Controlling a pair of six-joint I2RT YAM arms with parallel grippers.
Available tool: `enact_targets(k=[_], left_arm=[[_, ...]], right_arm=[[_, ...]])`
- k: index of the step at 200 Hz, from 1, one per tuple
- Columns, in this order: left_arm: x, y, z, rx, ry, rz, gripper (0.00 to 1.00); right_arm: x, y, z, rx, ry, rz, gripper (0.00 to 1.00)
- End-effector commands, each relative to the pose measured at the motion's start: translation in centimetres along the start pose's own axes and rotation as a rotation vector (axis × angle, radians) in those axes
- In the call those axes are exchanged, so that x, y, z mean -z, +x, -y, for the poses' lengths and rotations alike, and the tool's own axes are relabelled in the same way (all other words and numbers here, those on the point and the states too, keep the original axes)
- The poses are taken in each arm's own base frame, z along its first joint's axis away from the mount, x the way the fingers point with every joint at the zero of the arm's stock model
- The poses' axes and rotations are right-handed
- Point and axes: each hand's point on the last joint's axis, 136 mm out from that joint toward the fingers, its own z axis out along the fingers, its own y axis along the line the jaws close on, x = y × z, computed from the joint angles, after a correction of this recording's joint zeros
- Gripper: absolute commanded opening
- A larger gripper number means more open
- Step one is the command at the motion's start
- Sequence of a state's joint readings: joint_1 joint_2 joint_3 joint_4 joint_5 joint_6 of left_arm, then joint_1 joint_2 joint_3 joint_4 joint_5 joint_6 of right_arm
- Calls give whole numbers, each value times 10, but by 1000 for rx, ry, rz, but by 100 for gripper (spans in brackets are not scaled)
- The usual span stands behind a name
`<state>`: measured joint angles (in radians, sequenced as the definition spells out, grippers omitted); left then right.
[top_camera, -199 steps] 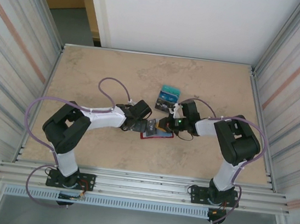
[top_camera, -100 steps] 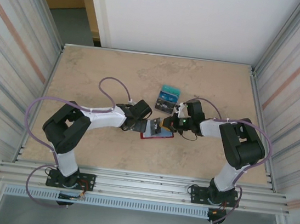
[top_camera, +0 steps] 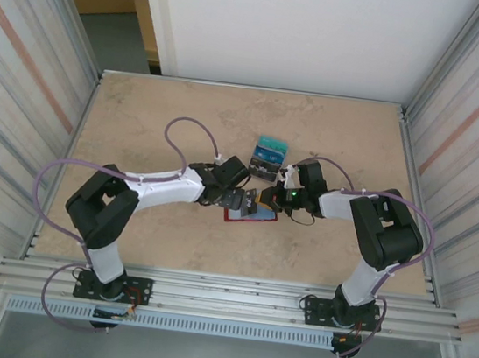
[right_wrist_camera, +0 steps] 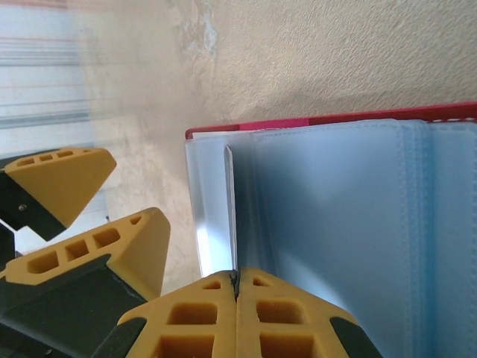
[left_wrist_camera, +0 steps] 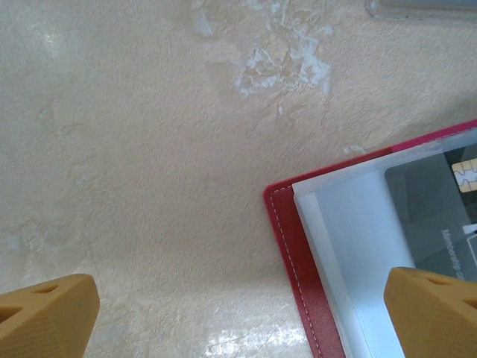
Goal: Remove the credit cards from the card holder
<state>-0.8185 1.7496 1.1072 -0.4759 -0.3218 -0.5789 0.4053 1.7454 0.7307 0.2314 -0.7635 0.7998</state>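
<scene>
The red card holder point(top_camera: 247, 218) lies open on the table between both arms, pale blue-grey pockets up. My left gripper point(left_wrist_camera: 238, 321) is open and straddles its red left edge point(left_wrist_camera: 298, 261), one fingertip over bare table, the other over the pockets. A dark grey credit card point(left_wrist_camera: 432, 201) with a gold chip is over the pockets. My right gripper point(right_wrist_camera: 236, 277) is shut on this card, seen edge-on over the holder point(right_wrist_camera: 298, 123). From above, the left gripper point(top_camera: 238, 202) and right gripper point(top_camera: 265, 203) nearly meet.
Loose teal and dark cards point(top_camera: 268, 154) lie in a small pile just behind the holder. The left gripper's yellow fingers point(right_wrist_camera: 112, 253) sit close beside my right fingers. Metal rails wall the table point(top_camera: 142, 113) on both sides.
The right gripper has shifted right and settled at the holder's right part, staying shut. The left arm has reached slightly further right, its open gripper now over the holder's left edge.
</scene>
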Motion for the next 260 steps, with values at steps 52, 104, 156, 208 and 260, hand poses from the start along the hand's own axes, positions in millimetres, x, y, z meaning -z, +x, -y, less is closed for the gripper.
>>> enact_targets(k=[52, 104, 156, 208, 260], left_arm=[[-28, 21, 8, -40, -11, -93, 99], [-29, 25, 6, -41, -16, -101, 99], [-29, 28, -1, -36, -34, -102, 99], [-28, 24, -24, -50, -78, -79, 99], [-19, 11, -25, -106, -66, -28, 99]], right_arm=[[-1, 5, -14, 27, -44, -23, 14], [-14, 8, -19, 40, -59, -45, 19], [-11, 6, -12, 79, 26, -31, 3], [25, -3, -17, 229, 218, 30, 1], [60, -28, -48, 444, 329, 90, 0]])
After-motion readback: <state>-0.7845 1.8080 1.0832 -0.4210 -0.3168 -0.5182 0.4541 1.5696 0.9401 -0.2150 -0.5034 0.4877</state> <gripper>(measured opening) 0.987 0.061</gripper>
